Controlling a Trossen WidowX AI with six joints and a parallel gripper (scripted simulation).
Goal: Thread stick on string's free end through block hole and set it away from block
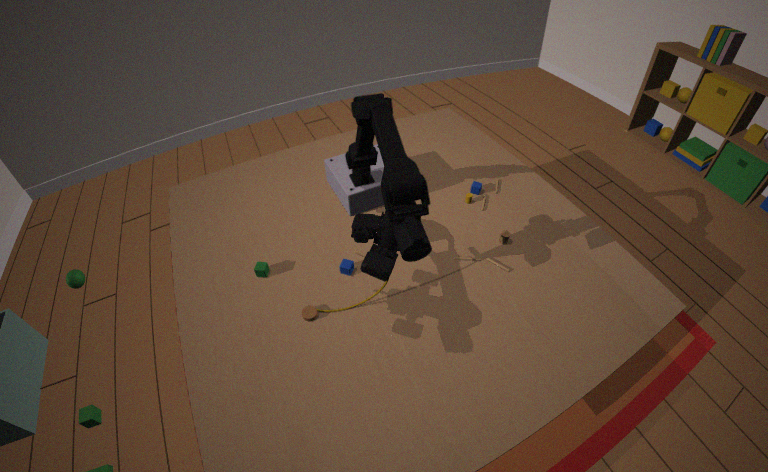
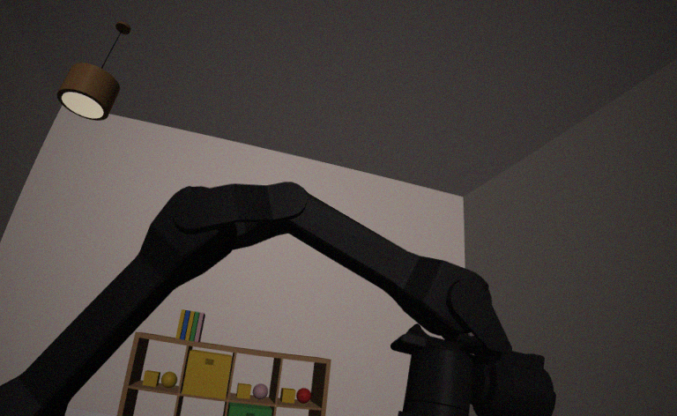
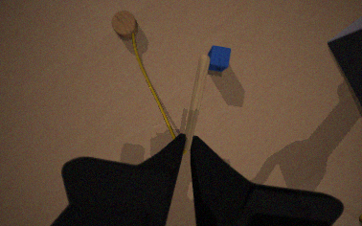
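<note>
My gripper [image 3: 189, 138] is shut on the pale wooden stick [image 3: 198, 86], held above the table; part of it sticks out beyond the fingertips in the wrist view. The yellow string [image 1: 346, 309] [image 3: 150, 88] runs from the round wooden button [image 1: 309, 312] [image 3: 124, 24] up to the stick near my fingers. In the top view the fingertips and the held stick are hidden behind the arm. A small brown object [image 1: 505, 237], seemingly the wooden block, stands right of the arm; its hole cannot be made out. The exterior view shows only the upper arm.
A blue cube [image 1: 346, 266] [image 3: 219, 58] lies near the button, with a green cube [image 1: 261, 269] farther left. A loose stick [image 1: 498, 263] lies in front of the brown object. Another blue cube [image 1: 476, 187], a yellow piece [image 1: 468, 198] and more sticks lie behind it.
</note>
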